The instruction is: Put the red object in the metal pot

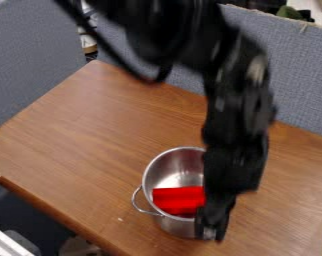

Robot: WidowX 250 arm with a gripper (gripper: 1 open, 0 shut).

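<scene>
Over the metal pot (177, 165) holding the red object (179, 200), the blurred hand (215, 222) seems closed, empty.

One raised camera — angled down across the wooden table (70, 130) toward grey partitions (37, 50) — mid-range.

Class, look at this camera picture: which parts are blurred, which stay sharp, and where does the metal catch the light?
Camera view: the black robot arm is smeared by motion blur; the brown wooden table stays sharp; the shiny round steel pot glints along its rim; the bright red block inside is partly hidden.
</scene>
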